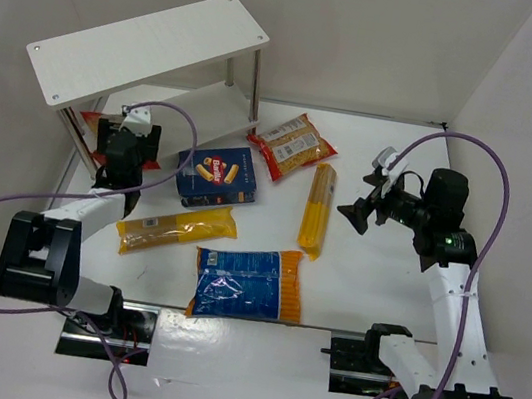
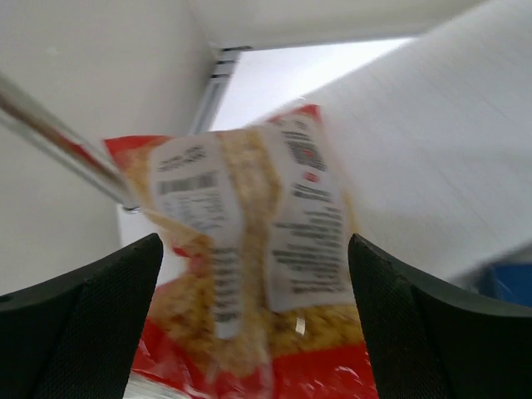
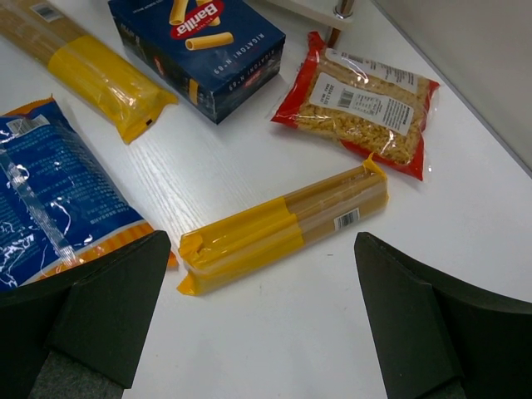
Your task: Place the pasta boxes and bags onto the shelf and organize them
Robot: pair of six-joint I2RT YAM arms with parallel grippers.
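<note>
The white two-tier shelf (image 1: 149, 44) stands at the back left. My left gripper (image 1: 124, 152) is open at its lower tier. In the left wrist view its jaws (image 2: 253, 241) stand wide apart in front of a red-edged clear bag of yellow pasta (image 2: 249, 249), beside a silver post (image 2: 58, 137). This bag (image 1: 89, 121) is mostly hidden from above. On the table lie the dark blue box (image 1: 216, 177), the second red-edged bag (image 1: 297, 146), two long yellow packs (image 1: 317, 208) (image 1: 178, 227) and the blue-orange bag (image 1: 248, 283). My right gripper (image 1: 360, 214) is open and empty, to the right of the nearer yellow pack (image 3: 283, 229).
White walls close in the table at the back and both sides. Purple cables loop from both arms over the table's sides. The right wrist view also shows the blue box (image 3: 199, 50), the red-edged bag (image 3: 359, 104) and the blue-orange bag (image 3: 50, 199).
</note>
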